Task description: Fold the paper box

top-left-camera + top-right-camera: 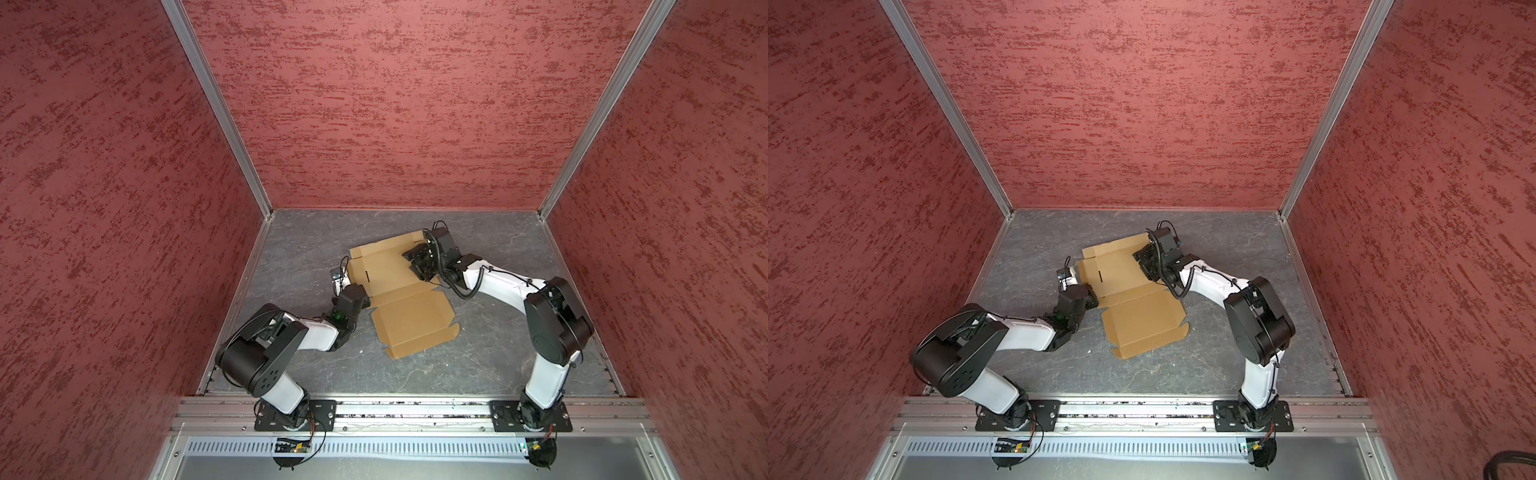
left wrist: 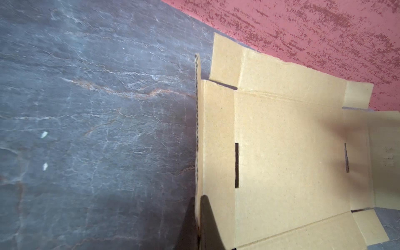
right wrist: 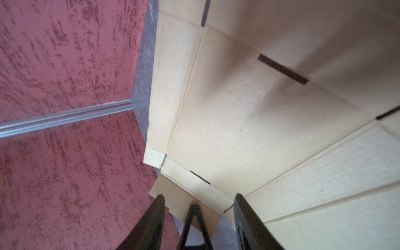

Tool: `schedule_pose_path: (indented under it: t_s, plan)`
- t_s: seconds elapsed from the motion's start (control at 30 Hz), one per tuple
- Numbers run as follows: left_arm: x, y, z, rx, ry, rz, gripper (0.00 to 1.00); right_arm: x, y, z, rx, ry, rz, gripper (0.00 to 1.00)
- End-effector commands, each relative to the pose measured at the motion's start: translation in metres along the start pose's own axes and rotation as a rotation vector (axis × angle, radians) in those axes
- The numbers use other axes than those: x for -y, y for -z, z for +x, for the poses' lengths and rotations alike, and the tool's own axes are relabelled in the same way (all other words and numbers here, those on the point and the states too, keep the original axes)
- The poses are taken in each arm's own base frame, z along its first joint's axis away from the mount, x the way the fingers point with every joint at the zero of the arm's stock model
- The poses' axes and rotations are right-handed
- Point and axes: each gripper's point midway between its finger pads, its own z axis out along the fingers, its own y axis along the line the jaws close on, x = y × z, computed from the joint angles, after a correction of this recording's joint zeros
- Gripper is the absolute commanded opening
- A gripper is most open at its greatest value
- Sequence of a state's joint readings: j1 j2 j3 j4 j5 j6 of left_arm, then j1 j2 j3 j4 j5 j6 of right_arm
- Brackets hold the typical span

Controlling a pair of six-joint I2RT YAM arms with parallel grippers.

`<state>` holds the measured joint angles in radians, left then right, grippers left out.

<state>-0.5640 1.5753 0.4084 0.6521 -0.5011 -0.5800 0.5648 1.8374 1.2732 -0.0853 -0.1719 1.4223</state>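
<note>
Paper box (image 1: 409, 316) mostly flat on the bench (image 1: 478, 365), long axis near to far. Left hand (image 2: 198, 216) clamped on box's raised left side flap. Right hand (image 3: 199, 201) with fingers apart at box's far right corner flap; probably nearer for that fold.

Bright, even overhead light fills both top views. The flat tan corrugated-cardboard paper box (image 1: 409, 320) casts only a thin shadow on the grey stone-patterned bench (image 1: 299, 257) beside it. The red textured walls (image 1: 104, 208) around the box smear toward the frame edges. Both wrist views are soft.
</note>
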Motion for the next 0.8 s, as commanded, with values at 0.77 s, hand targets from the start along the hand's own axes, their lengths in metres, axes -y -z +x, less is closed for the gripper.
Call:
schedule_pose_path:
  t_s: [0.77]
  plan:
    - [0.027, 0.027, -0.02, 0.314, -0.199, -0.034, 0.0, -0.054, -0.022, -0.047, 0.179, -0.2, 0.124, 0.58]
